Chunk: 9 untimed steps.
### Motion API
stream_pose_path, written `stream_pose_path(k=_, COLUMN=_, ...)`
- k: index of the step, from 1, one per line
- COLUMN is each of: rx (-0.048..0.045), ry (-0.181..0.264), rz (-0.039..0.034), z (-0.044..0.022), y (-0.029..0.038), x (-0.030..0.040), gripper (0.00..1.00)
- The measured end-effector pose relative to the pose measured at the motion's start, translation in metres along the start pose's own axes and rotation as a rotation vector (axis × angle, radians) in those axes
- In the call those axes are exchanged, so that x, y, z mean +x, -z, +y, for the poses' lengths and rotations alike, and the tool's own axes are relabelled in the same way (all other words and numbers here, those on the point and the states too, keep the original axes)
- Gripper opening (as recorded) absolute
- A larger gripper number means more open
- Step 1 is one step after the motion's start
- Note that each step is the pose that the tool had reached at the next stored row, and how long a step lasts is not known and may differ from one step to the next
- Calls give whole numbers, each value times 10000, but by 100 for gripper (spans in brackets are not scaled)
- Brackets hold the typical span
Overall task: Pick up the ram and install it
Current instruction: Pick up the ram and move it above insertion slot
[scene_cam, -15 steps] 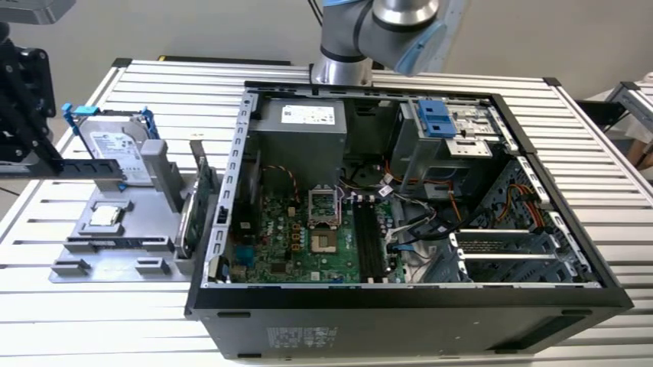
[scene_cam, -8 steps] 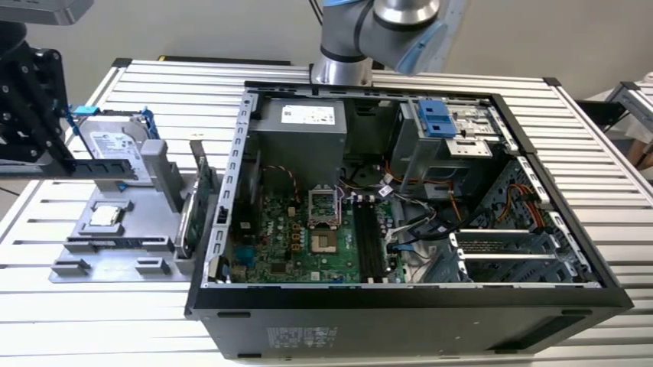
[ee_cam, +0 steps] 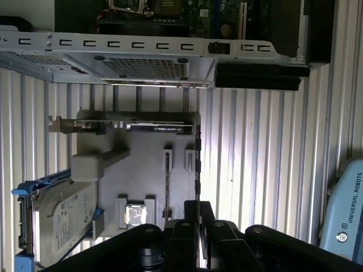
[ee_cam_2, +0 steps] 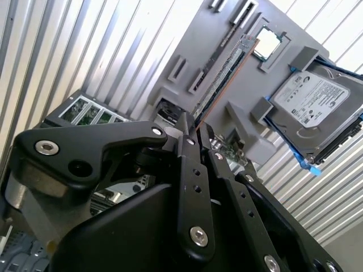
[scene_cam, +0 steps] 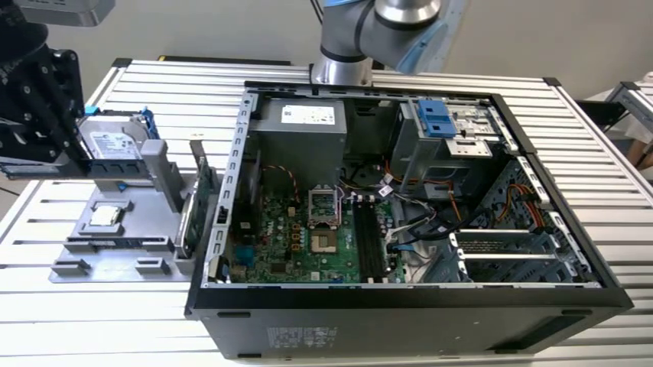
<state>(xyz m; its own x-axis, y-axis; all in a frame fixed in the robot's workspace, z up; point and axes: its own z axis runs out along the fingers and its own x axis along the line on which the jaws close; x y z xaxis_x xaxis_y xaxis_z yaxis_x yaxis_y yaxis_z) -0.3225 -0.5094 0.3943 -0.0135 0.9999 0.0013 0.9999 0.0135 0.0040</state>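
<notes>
The job is barely begun. The ram is not in the case yet. It is held in the air above the holder. My gripper hangs over the holder with its fingers around the middle of the ram. It is clenched on the stick. So the lift off the holder is done, and the install is all left to do. The long black slots on the motherboard, in the case beside the holder, look bare to me.

Counting what is on the holder:
- one other ram
- one hard drive, propped at the holder's end away from the case
- one processor chip, between the drive and the ram
- one green card, standing at the holder's case side

Beside the holder there is one case with one motherboard in it.
</notes>
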Motion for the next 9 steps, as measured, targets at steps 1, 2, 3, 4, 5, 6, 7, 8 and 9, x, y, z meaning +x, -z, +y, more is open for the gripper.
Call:
stream_pose_path(k=1, rx=0, ry=0, rz=0, z=17, y=0, x=0, gripper=0)
stream_pose_path(k=2, rx=0, ry=0, rz=0, z=35, y=0, x=0, gripper=0)
stream_pose_path(k=3, rx=-1, ry=0, rz=0, z=53, y=-1, x=-1, gripper=0)
stream_pose_path(k=4, rx=0, ry=0, rz=0, z=71, y=0, x=-1, gripper=0)
stream_pose_path(k=5, rx=0, ry=0, rz=0, z=90, y=-1, x=-1, gripper=0)
stream_pose_path(k=6, rx=0, ry=0, rz=0, z=109, y=-1, x=-2, gripper=0)
stream_pose_path(k=7, rx=0, ry=0, rz=0, z=127, y=-1, x=-2, gripper=0)
stream_pose_path(k=8, rx=0, ry=0, rz=0, z=146, y=-1, x=-2, gripper=0)
stream_pose_path(k=9, rx=1, ry=0, rz=0, z=164, y=0, x=-2, gripper=0)
